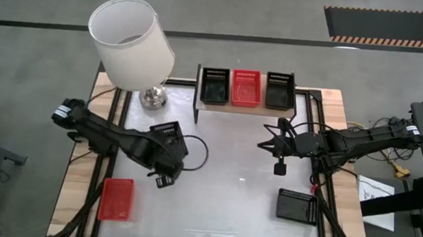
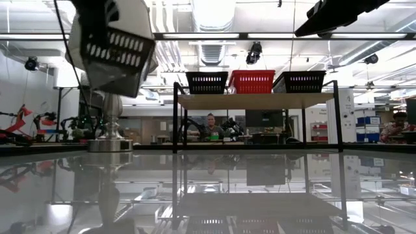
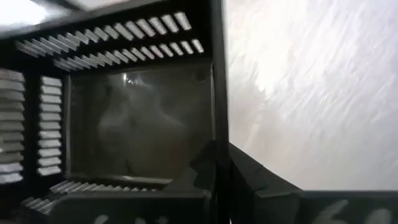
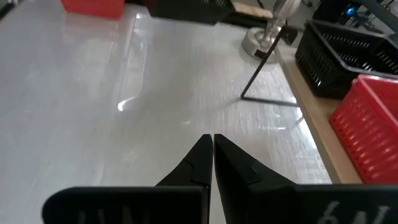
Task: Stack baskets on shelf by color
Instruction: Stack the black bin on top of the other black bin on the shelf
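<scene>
Left jaws [image 1: 163,180] pinch a black basket's [image 3: 124,124] rim, seemingly airborne; right jaws [image 4: 208,163] pressed together over bare tabletop [image 1: 227,203].

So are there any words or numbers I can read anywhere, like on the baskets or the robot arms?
No words or numbers can be read.
Right gripper: pale marks on its body, cut off, unreadable.
Paper sheet beside the table: print too small.
Baskets on the shelf: no labels visible.

Robotics lab or workshop

Exposed ceiling ducts [image 2: 211,55], other robot arms [image 2: 39,123] on benches, and a seated person [image 2: 210,125] behind the table [image 1: 222,180].
</scene>
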